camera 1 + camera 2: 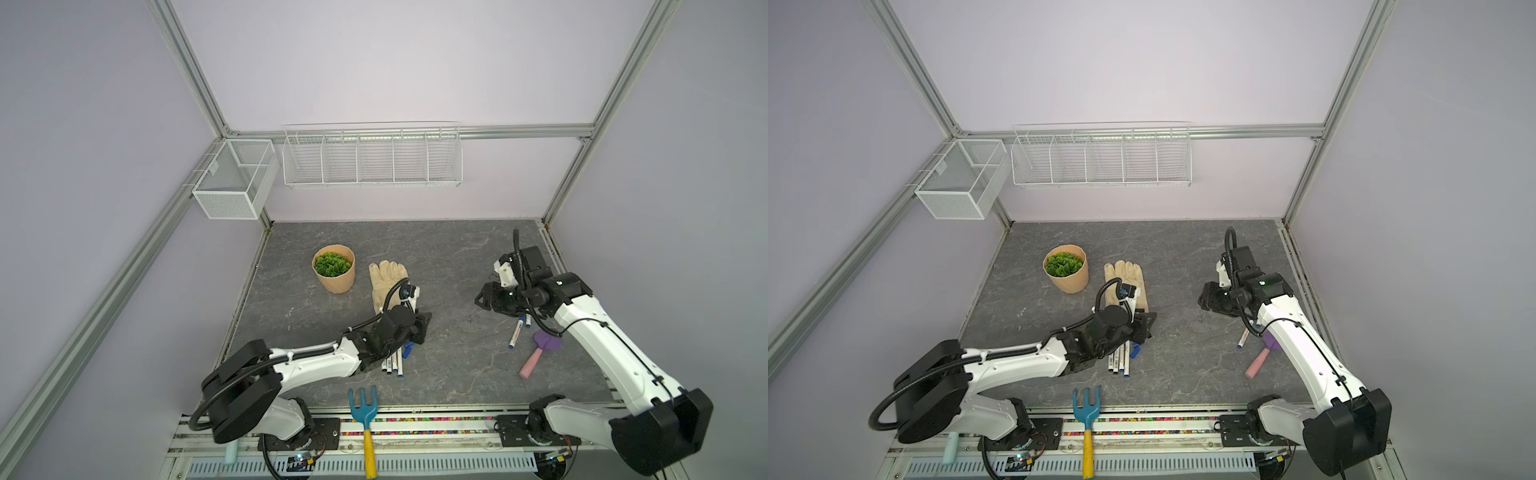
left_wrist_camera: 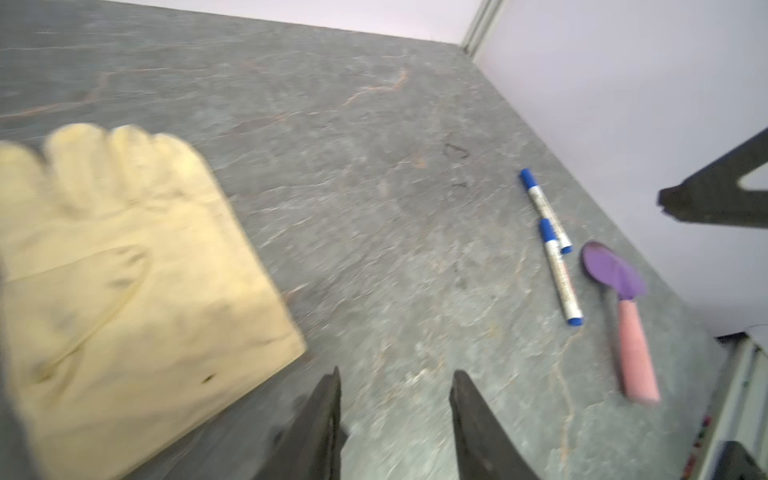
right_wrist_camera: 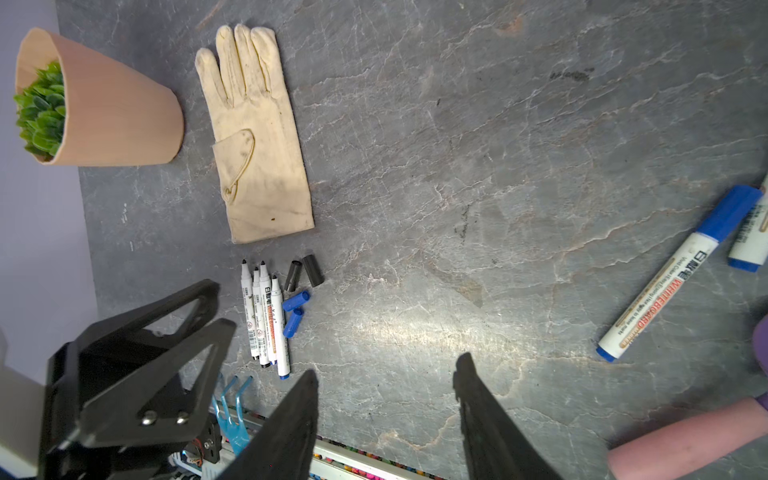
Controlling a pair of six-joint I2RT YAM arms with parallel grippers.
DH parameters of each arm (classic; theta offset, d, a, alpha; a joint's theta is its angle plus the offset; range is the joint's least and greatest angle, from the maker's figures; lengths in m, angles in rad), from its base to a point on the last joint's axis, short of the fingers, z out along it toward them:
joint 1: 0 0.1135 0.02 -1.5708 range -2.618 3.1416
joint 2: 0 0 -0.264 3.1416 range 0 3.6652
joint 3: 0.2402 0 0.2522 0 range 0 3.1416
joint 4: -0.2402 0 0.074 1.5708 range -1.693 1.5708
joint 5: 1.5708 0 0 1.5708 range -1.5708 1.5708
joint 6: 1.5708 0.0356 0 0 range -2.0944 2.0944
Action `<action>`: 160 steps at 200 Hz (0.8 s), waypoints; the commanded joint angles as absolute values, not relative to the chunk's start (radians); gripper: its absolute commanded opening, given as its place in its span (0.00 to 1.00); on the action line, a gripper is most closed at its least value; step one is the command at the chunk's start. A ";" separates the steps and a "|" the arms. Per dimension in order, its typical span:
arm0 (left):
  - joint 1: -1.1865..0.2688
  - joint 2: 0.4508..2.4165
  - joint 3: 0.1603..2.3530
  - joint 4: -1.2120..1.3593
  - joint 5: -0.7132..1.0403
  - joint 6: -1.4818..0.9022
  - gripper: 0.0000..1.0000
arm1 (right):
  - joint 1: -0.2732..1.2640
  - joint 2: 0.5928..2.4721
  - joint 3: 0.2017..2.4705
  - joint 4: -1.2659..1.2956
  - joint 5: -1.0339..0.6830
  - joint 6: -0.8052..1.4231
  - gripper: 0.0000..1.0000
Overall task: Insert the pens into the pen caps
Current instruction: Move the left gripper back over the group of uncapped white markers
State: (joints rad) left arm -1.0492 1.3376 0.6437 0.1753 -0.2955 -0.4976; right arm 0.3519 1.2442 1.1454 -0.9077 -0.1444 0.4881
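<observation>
while both claws hang over the grey table [image 3: 498,166], the left gripper [image 2: 395,372] and the right gripper [image 3: 388,365] each have jaws apart, holding nothing. four uncapped pens [image 3: 266,320] lie side by side near the glove [image 3: 257,145], with two black caps [image 3: 305,272] and two blue caps [image 3: 295,311] just beside them. well apart lie two blue-capped pens [image 3: 660,286]; one barrel reads "whiteboard" in red.

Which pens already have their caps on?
The two white blue-capped marker pens beside the purple pink-handled trowel; the four pens by the cream glove show bare tips.
</observation>
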 commanded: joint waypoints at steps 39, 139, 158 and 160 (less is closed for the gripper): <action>-1.052 1.036 0.434 -0.167 -0.517 -0.714 0.45 | 0.419 1.331 1.171 -0.871 -0.138 0.459 0.55; -1.051 1.108 0.411 -0.139 -0.456 -0.774 0.46 | 0.427 1.374 1.184 -0.888 -0.140 0.431 0.55; -1.051 1.149 0.435 -0.167 -0.465 -0.804 0.46 | 0.428 1.373 1.183 -0.891 -0.137 0.427 0.55; -1.051 1.154 0.436 -0.168 -0.466 -0.805 0.46 | 0.428 1.371 1.183 -0.891 -0.137 0.427 0.55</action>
State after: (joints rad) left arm -1.0492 1.1168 0.3840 -0.1486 -0.4664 -0.7563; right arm 0.4217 1.3701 1.1709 -0.8822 -0.1425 0.4446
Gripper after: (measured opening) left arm 0.459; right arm 0.552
